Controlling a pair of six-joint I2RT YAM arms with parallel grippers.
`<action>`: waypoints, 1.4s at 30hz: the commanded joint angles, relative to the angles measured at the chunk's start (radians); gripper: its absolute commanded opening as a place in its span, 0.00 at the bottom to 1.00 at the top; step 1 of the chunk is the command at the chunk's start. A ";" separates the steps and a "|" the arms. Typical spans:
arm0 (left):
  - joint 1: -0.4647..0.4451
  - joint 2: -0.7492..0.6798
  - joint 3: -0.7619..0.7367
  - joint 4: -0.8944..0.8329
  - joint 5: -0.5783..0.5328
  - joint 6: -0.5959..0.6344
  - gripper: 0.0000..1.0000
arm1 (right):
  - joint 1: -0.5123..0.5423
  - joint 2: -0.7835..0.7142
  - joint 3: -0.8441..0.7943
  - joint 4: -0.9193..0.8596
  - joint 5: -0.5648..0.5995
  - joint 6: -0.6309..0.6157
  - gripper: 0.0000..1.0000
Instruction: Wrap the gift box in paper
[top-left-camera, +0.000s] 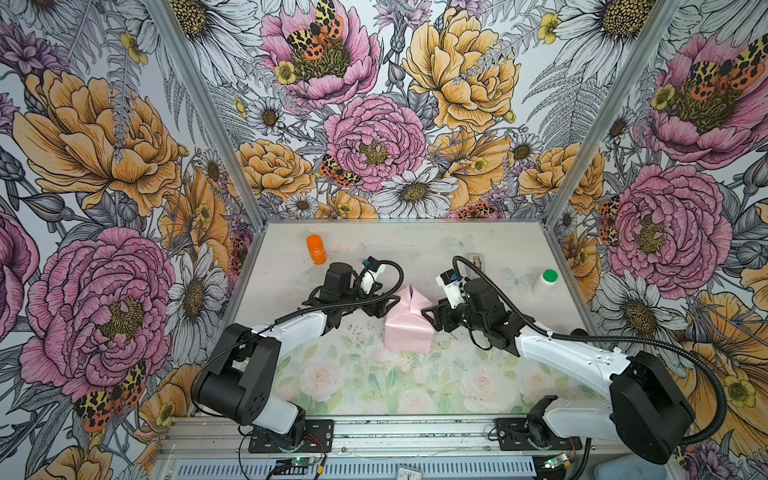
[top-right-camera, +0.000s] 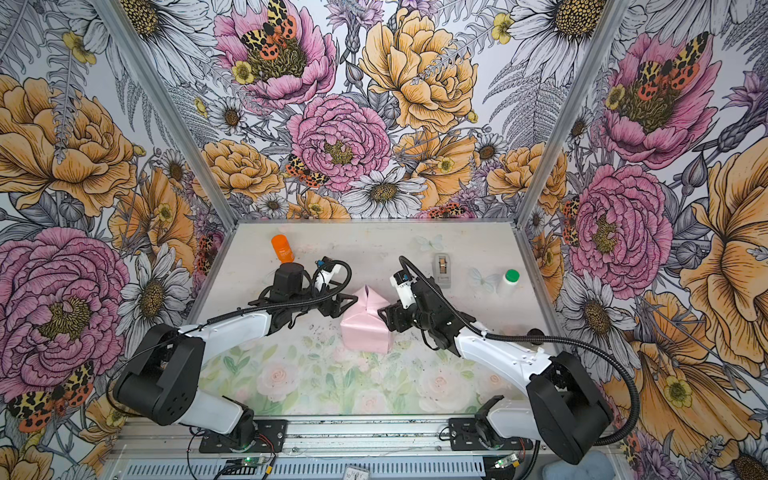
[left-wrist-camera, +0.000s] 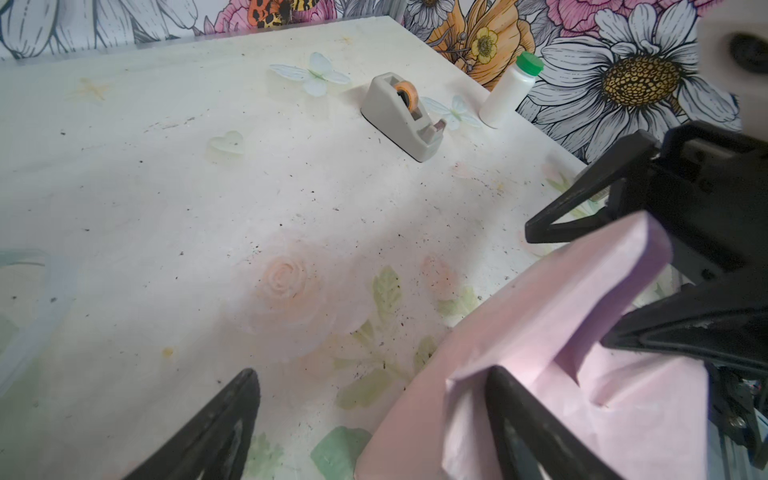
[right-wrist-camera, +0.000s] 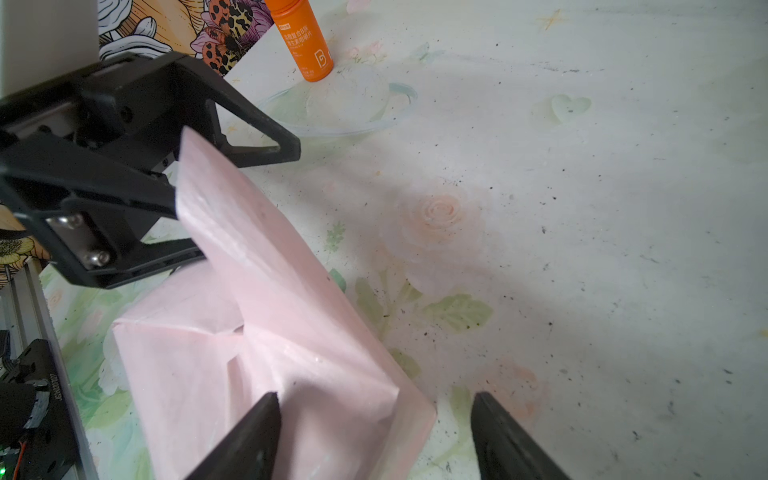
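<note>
Gift box not visible, it sits fully inside the paper (top-left-camera: 405, 328), pink side out, parcel mid-bench (top-left-camera: 353, 386). The 12 o'clock end is unfinished: flaps stand up in a peak. Left tool (top-left-camera: 381, 304) at the parcel's 10 o'clock, jaws apart, paper corner between them, not pinched. Right tool (top-left-camera: 430, 316) at 2 o'clock, jaws apart too, straddling a fold. Looks like the end-flap folding step. Next move probably needs the peak pressed flat, then tape from the dispenser (top-right-camera: 442, 270) at 1 o'clock.
</note>
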 joint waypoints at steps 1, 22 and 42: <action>-0.012 0.025 0.038 -0.031 0.064 0.064 0.86 | 0.005 0.034 -0.002 -0.056 0.008 -0.026 0.74; 0.019 0.166 0.185 -0.137 0.314 0.237 0.70 | 0.002 0.032 0.002 -0.065 0.001 -0.034 0.74; 0.018 0.168 0.187 -0.163 0.369 0.258 0.62 | -0.003 0.045 0.047 0.088 -0.016 -0.339 0.60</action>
